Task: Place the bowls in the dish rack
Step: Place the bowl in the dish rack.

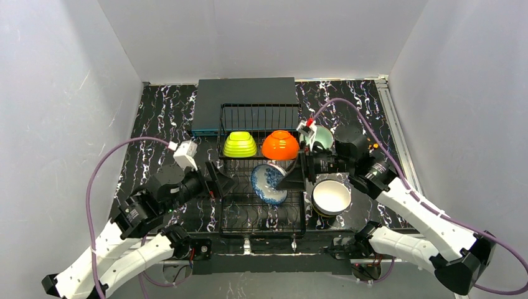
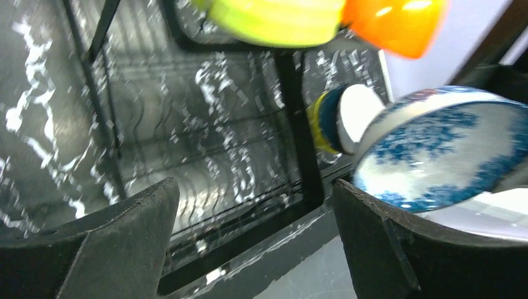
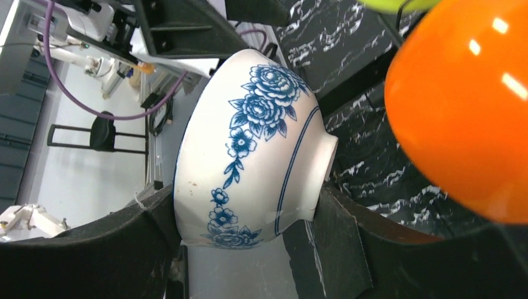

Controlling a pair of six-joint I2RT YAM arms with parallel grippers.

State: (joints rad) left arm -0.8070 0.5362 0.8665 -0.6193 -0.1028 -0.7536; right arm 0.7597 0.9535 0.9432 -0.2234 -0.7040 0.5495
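Right fingers [image 3: 81, 255] clamping patterned bowl [image 3: 249, 156] between rim and foot; left fingers [image 2: 112, 249] standing apart, empty. Bowl looking stiff, glazed, slippery, breakable; rim probably giving surer hold.

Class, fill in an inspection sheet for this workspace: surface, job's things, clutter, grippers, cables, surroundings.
Surface: black table with white marbling.
Job's things: dish rack mid-table; lime green bowl and orange bowl upside down on its back tier; blue-white patterned bowl on its side over the lower section; white bowl and mint bowl outside the rack, to its right.
Clutter: dark grey box behind the rack.
Grippers: left gripper open, holding nothing, at the rack's left edge; right gripper shut on the blue-white patterned bowl.
Cables: a purple cable loops over each arm.
Surroundings: plain pale walls on three sides.
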